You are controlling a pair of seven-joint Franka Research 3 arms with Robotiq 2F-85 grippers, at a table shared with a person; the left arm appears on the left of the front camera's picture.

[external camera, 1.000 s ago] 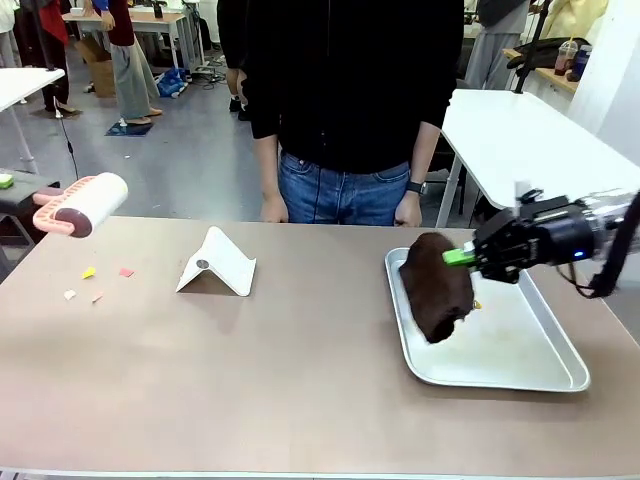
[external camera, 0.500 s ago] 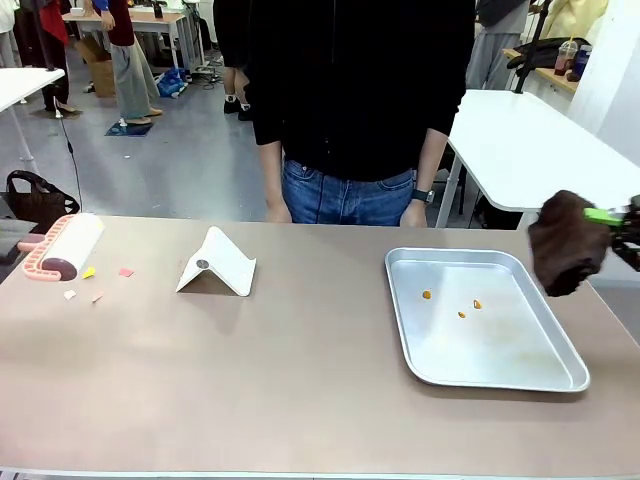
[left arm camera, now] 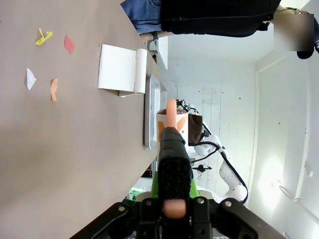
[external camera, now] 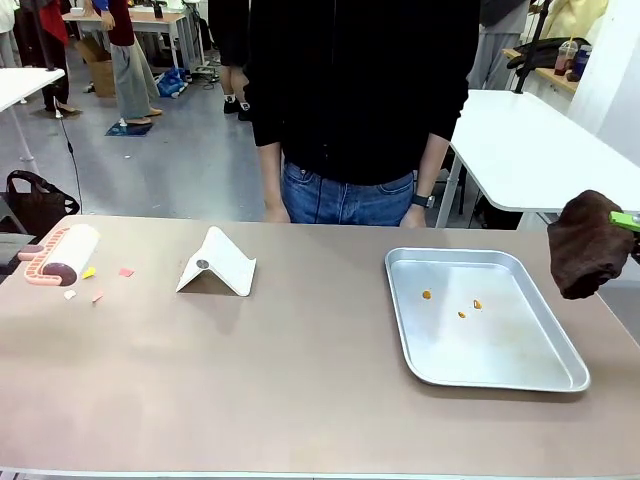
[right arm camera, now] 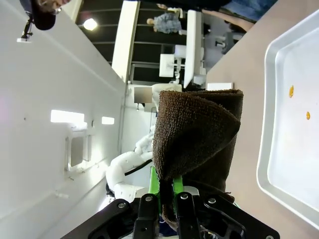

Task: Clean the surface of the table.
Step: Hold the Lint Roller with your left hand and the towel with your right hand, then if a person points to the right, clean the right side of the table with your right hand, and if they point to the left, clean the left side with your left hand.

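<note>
Jaws of the right gripper clench a brown cloth, held in the air just past the right edge of the table, beside the tray. At the table's far left, the left gripper clamps a pink lint roller near paper scraps.

Worktop: smooth, matt, brownish-beige, pale edge.
Tray: bare silvery metal, dull sheen, faintly smeared.
Cloth: dark brown towelling, rough nap.
Lint roller: smooth pink plastic frame, white paper-like drum.
Stand: white, smooth, slight gloss.
Scraps: thin coloured paper, matt.
</note>
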